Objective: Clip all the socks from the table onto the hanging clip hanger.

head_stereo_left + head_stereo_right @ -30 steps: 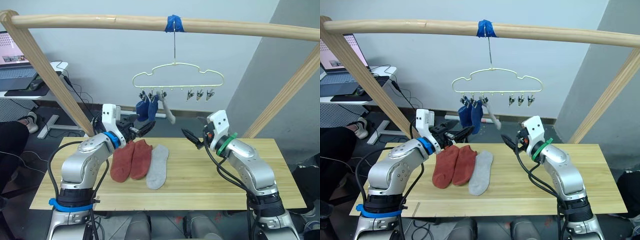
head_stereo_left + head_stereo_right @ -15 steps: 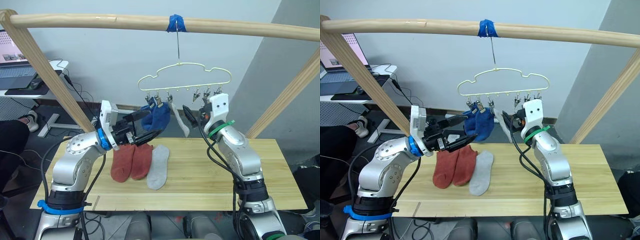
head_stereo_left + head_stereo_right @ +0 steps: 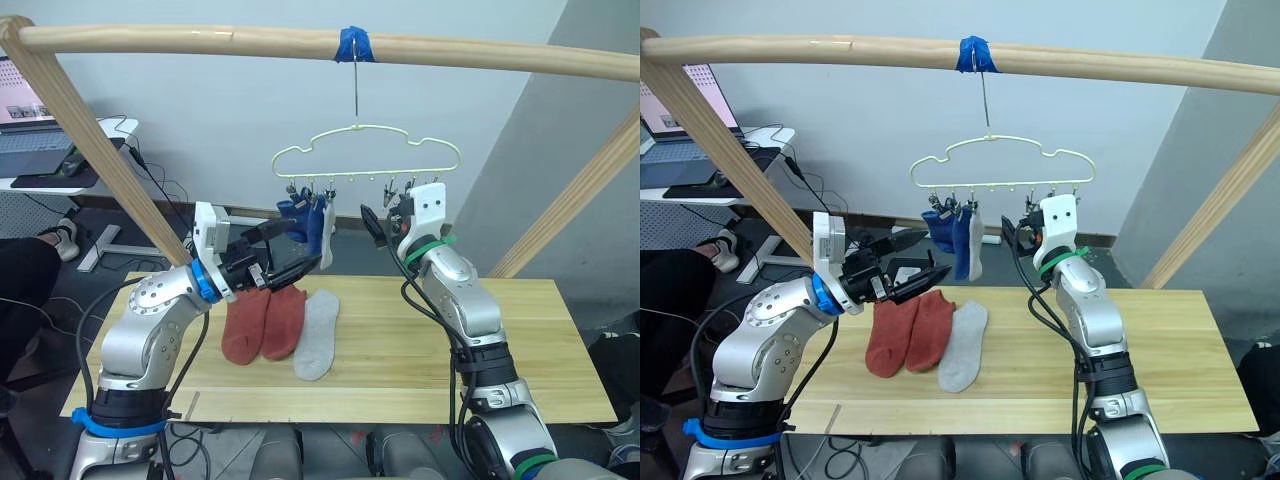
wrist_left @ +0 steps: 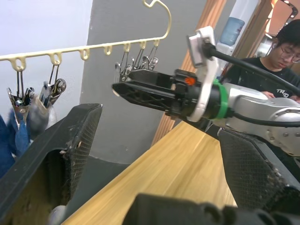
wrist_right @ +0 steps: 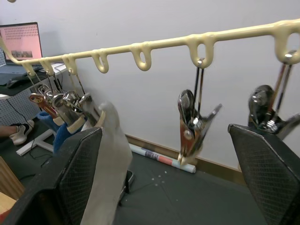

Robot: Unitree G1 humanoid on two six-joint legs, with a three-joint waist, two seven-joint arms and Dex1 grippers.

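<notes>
Two red socks and a grey sock lie limp mid-counter, light and floppy, best pinched at the cuff, while both the left pincer and right pincer hover released by the hanger.

Lighting was bright, even and diffuse, with soft shadows under the socks on the tabletop. Head views were sharp; in the wrist views near fingers blurred, clips glinted.
</notes>
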